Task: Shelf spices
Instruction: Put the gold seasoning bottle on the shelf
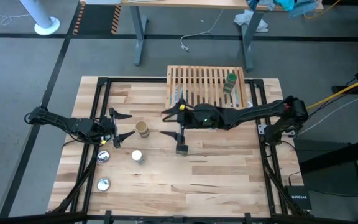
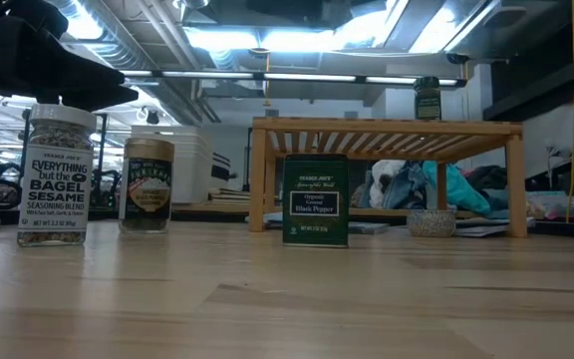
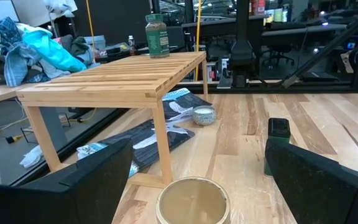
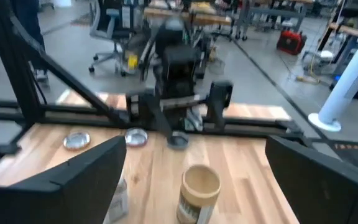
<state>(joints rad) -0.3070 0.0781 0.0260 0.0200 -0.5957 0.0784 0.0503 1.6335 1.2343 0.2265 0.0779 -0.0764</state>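
Starting at the left of the table, the left gripper hangs above the jar tops with its fingers spread wide and nothing between them. Just to its right, almost at the fingertips, stands the tan jar; from the left wrist view that jar sits squarely in the gap between the two fingers, upright, its top facing up. So the jar lies ahead of this gripper but below it, and I judge a move down, a short push forward and a squeeze would take it.

A little nearer the front edge, the white-capped jar stands upright, and two silver discs lie further left.

Moving right, the tin stands at mid-table, beneath one finger of the right gripper, which is also spread wide and empty, pointing left toward the tan jar. Both grippers flank that jar, but the left one looks nearer and better lined up.

Behind them at the table's far edge is the shelf, with the green-lidded jar already standing on its slats toward the right end. Three spices are not yet shelved.
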